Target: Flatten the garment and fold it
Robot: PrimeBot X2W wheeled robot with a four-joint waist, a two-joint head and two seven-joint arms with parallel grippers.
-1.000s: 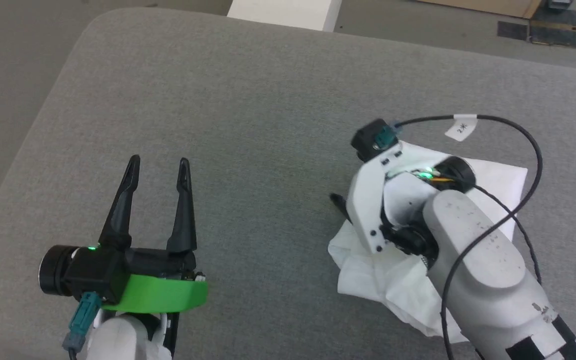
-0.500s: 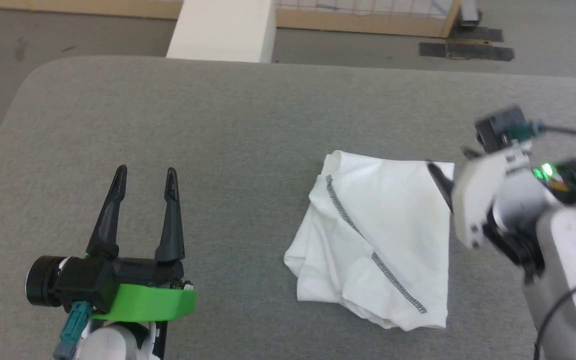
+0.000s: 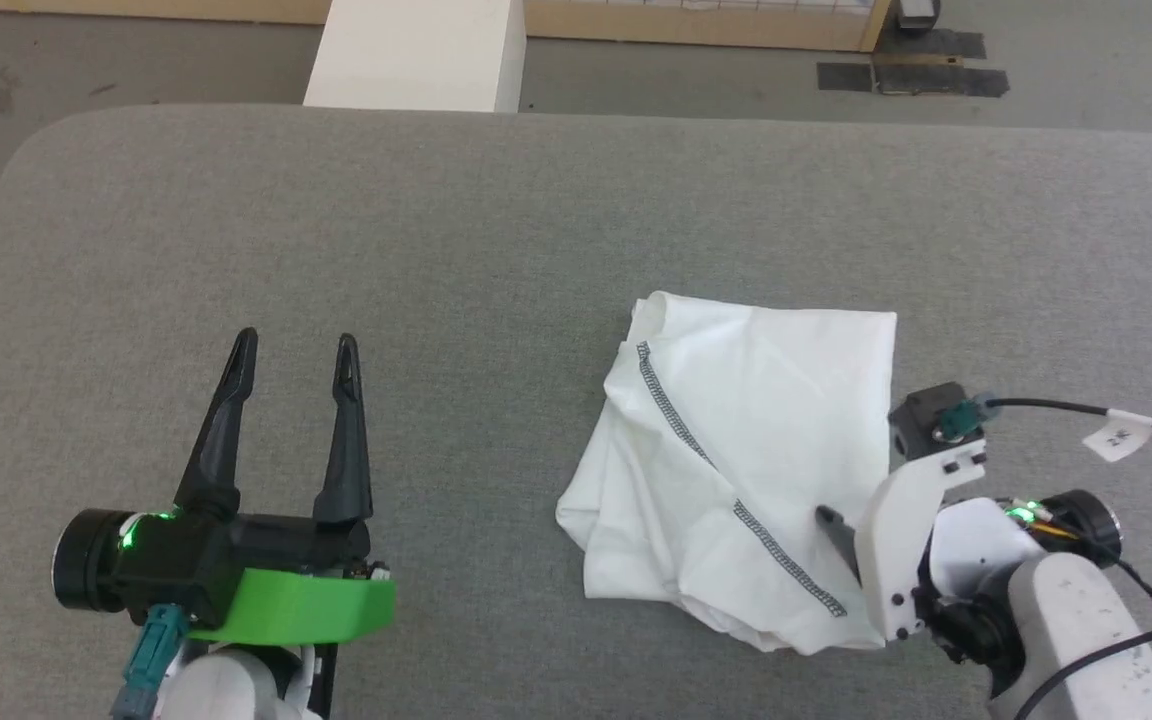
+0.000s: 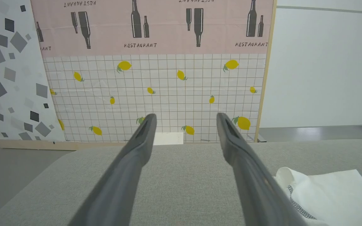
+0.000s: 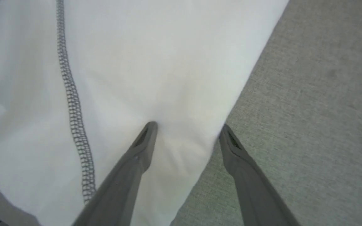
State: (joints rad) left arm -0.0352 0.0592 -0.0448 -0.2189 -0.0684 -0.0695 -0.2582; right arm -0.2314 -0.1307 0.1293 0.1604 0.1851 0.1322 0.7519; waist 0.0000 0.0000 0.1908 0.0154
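Our right gripper (image 5: 188, 126) had pulled back off the shirt (image 3: 746, 470) to its near right edge, jaws spread and empty. The shirt lay folded on the table (image 3: 436, 250), right of centre. Our left gripper (image 3: 296, 340), also spread, hung well apart. We judged the folding nearly done.

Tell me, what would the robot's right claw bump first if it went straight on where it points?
Probably the garment, at its edge: the open right gripper straddles it, one finger over white cloth, one over the grey surface. How close is unclear.
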